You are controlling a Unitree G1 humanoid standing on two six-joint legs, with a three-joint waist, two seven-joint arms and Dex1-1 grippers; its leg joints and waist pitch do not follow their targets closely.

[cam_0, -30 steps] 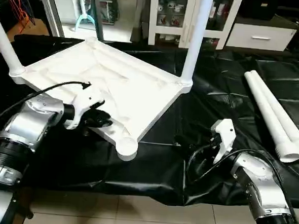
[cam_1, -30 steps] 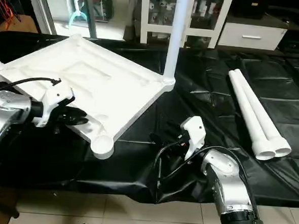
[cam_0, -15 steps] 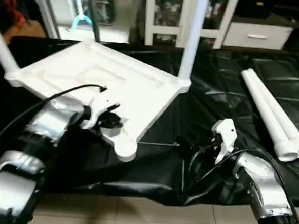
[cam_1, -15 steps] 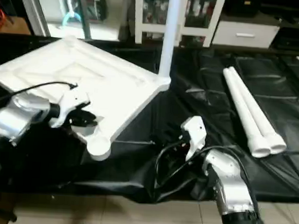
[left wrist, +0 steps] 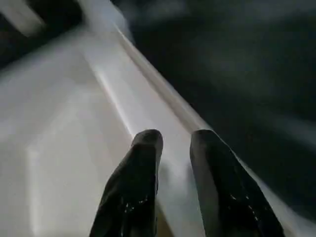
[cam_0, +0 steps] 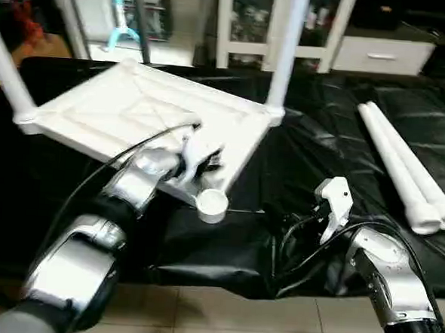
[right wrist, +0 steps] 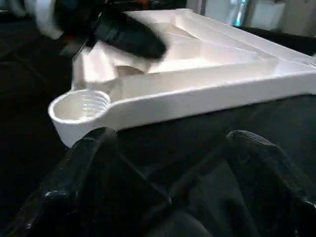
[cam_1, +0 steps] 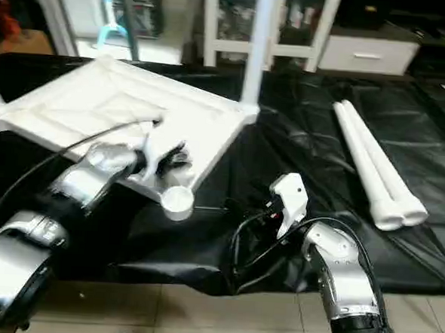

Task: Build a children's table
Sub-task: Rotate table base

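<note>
- While the tabletop [cam_0: 112, 111] lies underside up on the black sheet [cam_0: 330, 143], the step in hand looks like turning it so that the near socket [cam_0: 213, 204] faces the robot's right side.
- The left gripper [left wrist: 173, 140] sits on the tabletop's near rim just beside that socket, its jaws a narrow gap apart. They appear to straddle the rim ridge, though the contact itself is blurred.
- The right gripper [right wrist: 170, 148] rests low over the sheet, facing the socket. Its jaws are spread wide and hold nothing.
- To do this well, I would keep the jaws square on the rim and swing the slab slowly and flat. The thin plastic edge could slip out of so small a bite.
- The two standing legs make the slab top-heavy, so lifting the near edge high risks tipping it.
- I would stop with the socket clear of the left fingers [left wrist: 143, 163], leaving room to bring a leg in.
- The near socket is empty, with ridges showing inside its wall.
- The far-right socket holds an upright leg [cam_0: 287, 42], and the far-left one holds another [cam_0: 6, 66].
- The fourth corner, at the back, carries no leg.
- Two loose legs [cam_0: 400, 166] lie side by side on the sheet, well apart from the tabletop on the right.
</note>
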